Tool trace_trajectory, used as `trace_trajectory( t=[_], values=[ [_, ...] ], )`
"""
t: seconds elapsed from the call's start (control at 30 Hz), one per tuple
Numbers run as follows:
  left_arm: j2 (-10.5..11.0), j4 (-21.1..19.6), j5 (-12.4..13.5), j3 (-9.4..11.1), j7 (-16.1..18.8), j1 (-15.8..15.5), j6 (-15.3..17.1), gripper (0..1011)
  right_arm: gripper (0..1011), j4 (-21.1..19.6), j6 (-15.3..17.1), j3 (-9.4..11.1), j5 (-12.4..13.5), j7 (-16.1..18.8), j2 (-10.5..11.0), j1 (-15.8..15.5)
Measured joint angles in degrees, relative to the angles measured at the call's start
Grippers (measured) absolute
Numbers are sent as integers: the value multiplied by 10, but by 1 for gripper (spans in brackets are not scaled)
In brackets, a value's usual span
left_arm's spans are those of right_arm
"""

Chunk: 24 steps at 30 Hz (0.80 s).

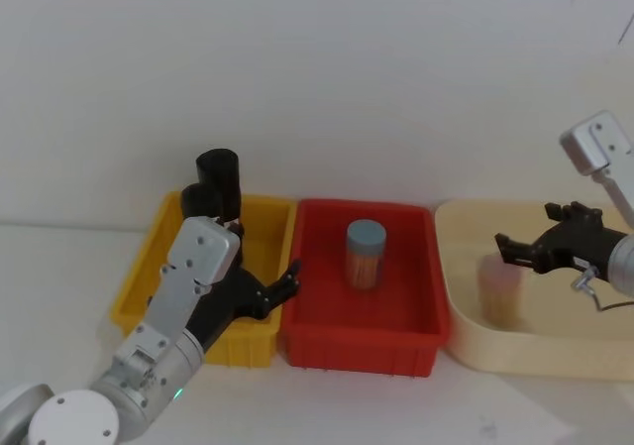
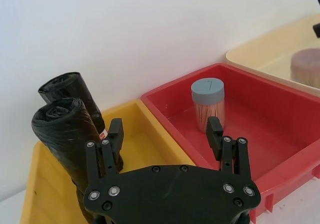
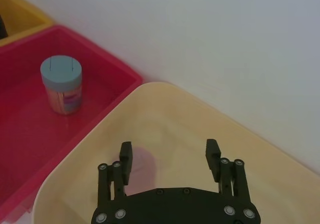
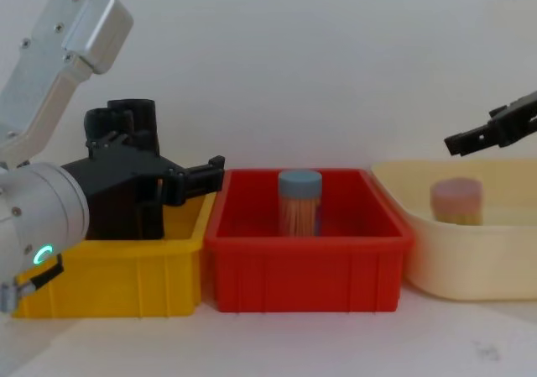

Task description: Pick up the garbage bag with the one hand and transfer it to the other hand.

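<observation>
Standing on end at the far-left corner of the yellow bin (image 2: pixel 150 149), the garbage bag (image 2: pixel 57 126) is the nearer of two black rolls. It touches the sticker roll (image 2: pixel 67 84) just behind it. Left gripper (image 2: pixel 165 121) hangs over the yellow bin, near the bag. Its fingers (image 2: pixel 116 134) are apart and empty, and the bag sits outside them, just beside one finger. No grasp yet.

Handling, judged: tightly rolled plastic film, so probably light. It looks firm as a cylinder, but the crinkled outer wrap likely gives a little and is slick. Best hold is across its width on the upper half, above the bin wall, squeezed enough that it does not slide. That leaves one end bare for the second hand. The fingers have to straddle this roll alone, with the neighbour pressed so close.

Red bin (image 1: pixel 357 351) sits in the middle of the worktop (image 1: pixel 347 405), with a blue-lidded jar (image 1: pixel 365 254) standing in it. Cream tub (image 1: pixel 515 356) is at the right and holds a pinkish jar (image 1: pixel 500 288). Right gripper (image 3: pixel 169 146) hovers over the tub, well apart from the bag, with its fingers spread and empty.
</observation>
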Motion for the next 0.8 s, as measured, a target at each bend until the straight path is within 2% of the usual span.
trace_trajectory(
  t=[0.2, 0.6, 0.8],
  values=[
    [0, 0, 0, 0, 0, 0, 0, 1001, 1001, 11, -1, -7, -6, 2, -3, 3],
    [0, 0, 0, 0, 0, 0, 0, 1001, 1001, 24, -3, -16, -12, 4, -6, 7],
    [3, -2, -2, 0, -13, -4, 4, 1001, 1001, 27, -4, -17, -13, 5, -6, 9]
  ],
)
